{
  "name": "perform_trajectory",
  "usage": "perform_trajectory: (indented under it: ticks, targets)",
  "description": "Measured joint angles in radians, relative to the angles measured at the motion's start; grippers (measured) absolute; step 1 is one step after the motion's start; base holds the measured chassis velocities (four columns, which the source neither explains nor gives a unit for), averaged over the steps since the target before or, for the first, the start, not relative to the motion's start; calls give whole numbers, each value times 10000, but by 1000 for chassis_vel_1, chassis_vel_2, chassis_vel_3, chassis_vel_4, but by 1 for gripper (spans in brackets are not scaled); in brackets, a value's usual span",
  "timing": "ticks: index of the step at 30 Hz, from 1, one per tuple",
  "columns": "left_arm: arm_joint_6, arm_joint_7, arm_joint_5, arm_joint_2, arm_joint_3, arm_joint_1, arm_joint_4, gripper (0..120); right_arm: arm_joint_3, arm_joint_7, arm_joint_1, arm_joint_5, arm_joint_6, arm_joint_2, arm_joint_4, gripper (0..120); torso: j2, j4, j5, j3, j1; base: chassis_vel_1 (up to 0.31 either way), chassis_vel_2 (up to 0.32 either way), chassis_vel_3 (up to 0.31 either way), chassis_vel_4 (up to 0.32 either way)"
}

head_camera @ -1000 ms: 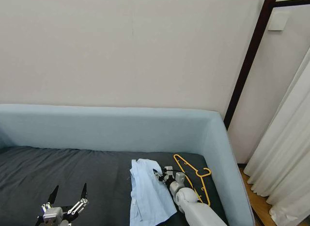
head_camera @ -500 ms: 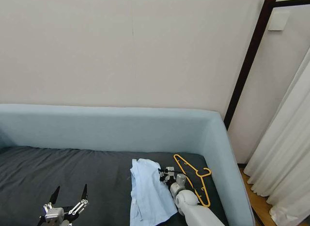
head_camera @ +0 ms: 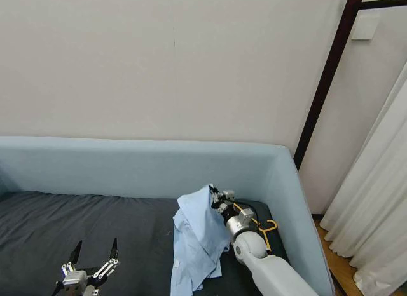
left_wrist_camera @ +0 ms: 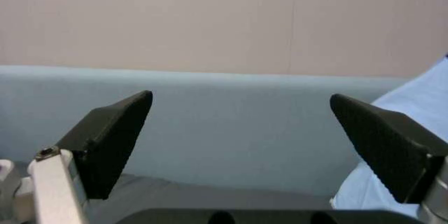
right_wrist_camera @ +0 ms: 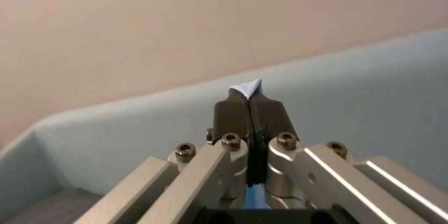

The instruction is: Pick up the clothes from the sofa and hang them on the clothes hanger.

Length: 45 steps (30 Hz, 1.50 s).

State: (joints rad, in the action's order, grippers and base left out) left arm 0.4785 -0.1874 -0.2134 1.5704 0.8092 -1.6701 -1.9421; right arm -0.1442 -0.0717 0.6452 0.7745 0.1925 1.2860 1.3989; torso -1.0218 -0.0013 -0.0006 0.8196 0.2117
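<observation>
We are holding a light blue shirt (head_camera: 200, 237) with the right gripper (head_camera: 213, 194), whose fingers are pressed together on a pinch of the cloth. In the right wrist view, only a small pale tip of fabric (right_wrist_camera: 247, 87) is poking out above the closed fingertips. The shirt is hanging from that pinch in loose, crumpled folds, its lower part trailing onto the dark seat cushion (head_camera: 76, 223) near the right end of the pale blue sofa (head_camera: 127, 172). Its collar and sleeves are lost in the folds, and we cannot tell them apart. An orange hanger (head_camera: 268, 226) is lying on the cushion just beside the shirt, mostly covered by the right arm. The left gripper (head_camera: 96, 244) is hovering over the cushion well apart from the shirt, fingers spread wide and gripping nothing. Its body is cut off by the lower edge of the head view.
</observation>
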Motion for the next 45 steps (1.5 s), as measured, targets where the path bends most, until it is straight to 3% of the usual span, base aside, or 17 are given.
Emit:
perform_trajectory:
  ticks: [4, 16, 24, 29, 34, 36, 37, 38, 40, 42, 45]
  targets:
    - [468, -424, 154, 29, 81, 142, 94, 100, -554, 301, -834, 124, 163, -369, 587, 0, -1, 1, 1, 0, -1, 0, 0, 0, 0]
    - [536, -613, -172, -87, 214, 310, 91, 100, -1201, 531, -4859, 1936, 257, -512, -282, 0, 0, 1, -2, 0, 1, 0, 0, 0, 0]
    - [461, -634, -206, -60, 126, 640, 384, 100, -1435, 340, -6631, 2681, 8, -539, -263, 0, 1, 3, -2, 0, 2, 0, 0, 0, 0]
    - [448, -645, -170, -47, 43, 735, 487, 100, -1667, 224, -7131, 3038, -65, -868, 481, 0, 0, 1, -2, -1, 1, 0, 0, 0, 0]
    - [441, -650, -150, -20, -5, 785, 514, 100, -2125, -540, -5922, 2814, -455, -1724, 2291, 0, -2, 6, 0, -2, 1, 0, 0, 0, 0]
    - [444, -665, -132, -21, -40, 762, 511, 100, -2475, -860, -3937, 1780, -781, -2719, 3171, 0, -2, 2, 2, -2, 1, 0, 0, 0, 0]
    - [446, -669, -132, -30, -41, 750, 498, 100, -2529, -850, -2987, 1221, -922, -3091, 3249, 0, -1, 1, 5, -1, 0, 0, 0, 0, 0]
    - [446, -669, -132, -30, -41, 750, 498, 100, -2529, -850, -2987, 1221, -922, -3091, 3249, 0, -1, 1, 5, -1, 0, 0, 0, 0, 0]
    - [455, -678, -132, -66, -36, 735, 485, 100, -2510, -797, -893, 46, -1280, -3757, 3189, 0, 0, -8, 12, 1, 2, 0, 0, 0, 0]
    - [459, -686, -132, -81, -35, 732, 484, 100, -2375, -790, -260, -276, -1493, -3892, 3147, 0, -1, -8, 9, 0, 0, 0, 0, 0, 0]
    - [454, -695, -129, -133, 9, 779, 533, 100, -1629, -828, 2130, -1361, -2433, -4063, 2788, 0, -1, -2, 8, -2, 0, 0, 0, 0, 0]
